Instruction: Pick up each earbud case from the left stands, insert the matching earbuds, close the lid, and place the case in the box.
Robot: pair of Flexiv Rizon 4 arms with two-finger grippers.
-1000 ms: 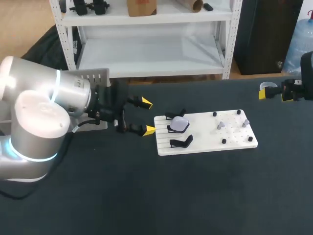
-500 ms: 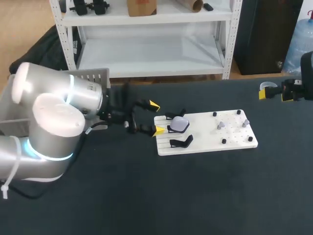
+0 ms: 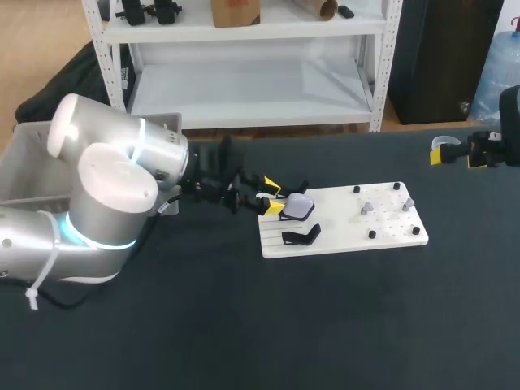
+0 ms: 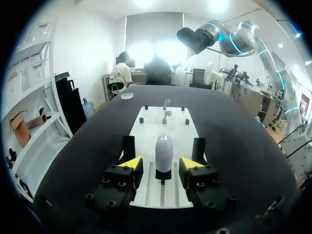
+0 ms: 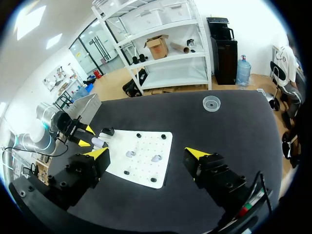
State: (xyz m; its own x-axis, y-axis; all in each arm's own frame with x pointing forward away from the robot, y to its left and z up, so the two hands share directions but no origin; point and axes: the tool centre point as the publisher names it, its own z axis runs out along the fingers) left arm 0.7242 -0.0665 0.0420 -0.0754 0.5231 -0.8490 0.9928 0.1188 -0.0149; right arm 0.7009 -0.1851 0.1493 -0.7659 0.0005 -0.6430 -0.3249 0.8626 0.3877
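A pale lavender earbud case [image 3: 299,207] sits in a black stand at the left end of the white board [image 3: 341,237]. My left gripper [image 3: 274,197] is level with it at the board's left edge. In the left wrist view the case [image 4: 164,152] stands upright just ahead of the left gripper [image 4: 161,164], in line with the gap. Space shows on both sides, so the fingers are open and touch nothing. Two small earbuds [image 3: 367,207] [image 3: 408,203] lie among black pegs on the board's right half. My right gripper [image 3: 457,157] hangs wide open and empty at the far right, also seen as the right gripper [image 5: 147,153].
Two empty black stands [image 3: 294,191] [image 3: 301,236] flank the case. A grey box [image 3: 24,166] stands at the table's left edge behind my left arm. A small clear dish [image 5: 211,102] lies near the back right corner. Dark tabletop extends in front of the board.
My left arm has swung right, bringing its gripper from beside the board up to the case. Its fingers have drawn closer together. The right arm has stayed still.
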